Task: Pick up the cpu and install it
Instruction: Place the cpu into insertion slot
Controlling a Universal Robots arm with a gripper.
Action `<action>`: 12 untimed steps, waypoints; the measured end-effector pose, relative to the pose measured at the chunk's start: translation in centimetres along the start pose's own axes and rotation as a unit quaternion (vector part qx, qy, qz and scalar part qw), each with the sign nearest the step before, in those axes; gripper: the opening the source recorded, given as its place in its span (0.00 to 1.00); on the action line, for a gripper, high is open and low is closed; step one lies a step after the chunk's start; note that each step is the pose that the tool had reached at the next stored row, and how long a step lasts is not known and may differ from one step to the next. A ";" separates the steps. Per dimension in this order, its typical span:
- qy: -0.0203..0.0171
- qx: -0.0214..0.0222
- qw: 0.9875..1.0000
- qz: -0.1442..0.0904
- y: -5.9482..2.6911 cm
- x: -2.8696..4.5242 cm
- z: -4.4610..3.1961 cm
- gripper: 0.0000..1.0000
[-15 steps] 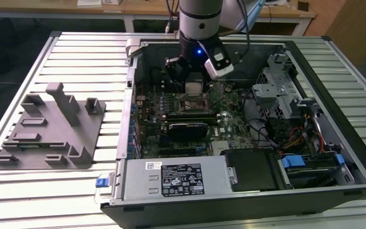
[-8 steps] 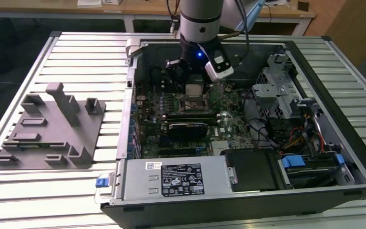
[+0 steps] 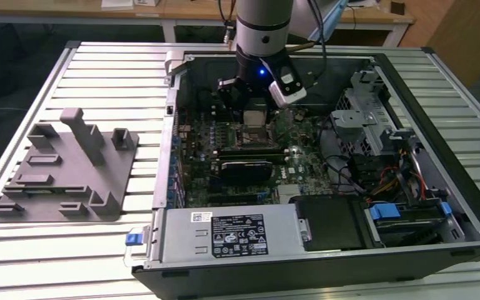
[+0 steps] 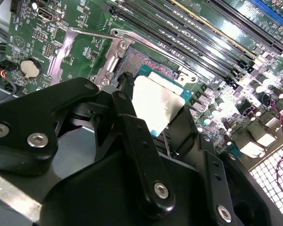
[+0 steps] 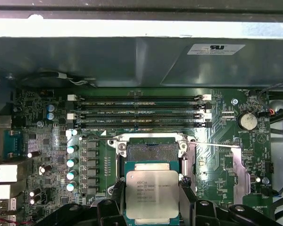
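The cpu [image 5: 152,190], a flat square chip with a silvery top plate, is pinched at two opposite edges by my gripper [image 5: 152,200], which is shut on it. It hangs inside the open computer case over the green motherboard [image 3: 294,159]. Just beyond it lies the open black socket [image 5: 151,150], its metal frame flipped back. In the second wrist view the cpu [image 4: 156,96] sits between the black fingers [image 4: 127,101], partly over the socket [image 4: 140,60]. From the exterior view the gripper [image 3: 255,120] is low above the socket [image 3: 255,136]. Whether chip and socket touch, I cannot tell.
A grey fixture block [image 3: 60,169] lies on the slatted table at the exterior view's left. Inside the case are memory slots [image 5: 139,113], a power supply [image 3: 232,234], a drive cage [image 3: 374,119] and loose cables [image 3: 382,181]. A thin socket lever [image 5: 212,144] juts sideways.
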State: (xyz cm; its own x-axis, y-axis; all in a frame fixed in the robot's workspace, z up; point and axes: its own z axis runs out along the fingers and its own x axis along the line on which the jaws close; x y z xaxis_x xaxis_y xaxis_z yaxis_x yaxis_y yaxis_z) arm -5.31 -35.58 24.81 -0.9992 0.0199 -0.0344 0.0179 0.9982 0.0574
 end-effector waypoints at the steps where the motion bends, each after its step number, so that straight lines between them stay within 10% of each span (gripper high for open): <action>1: 0.000 0.000 1.000 0.000 0.00 0.00 0.00 0.54; 12: -0.001 0.000 1.000 0.012 0.00 0.00 0.00 0.54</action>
State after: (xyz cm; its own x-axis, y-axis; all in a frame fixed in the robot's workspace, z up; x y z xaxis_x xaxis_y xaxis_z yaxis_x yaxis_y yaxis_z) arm -5.31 -35.59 24.81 -0.9984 0.0448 -0.0344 0.0427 0.9974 0.0574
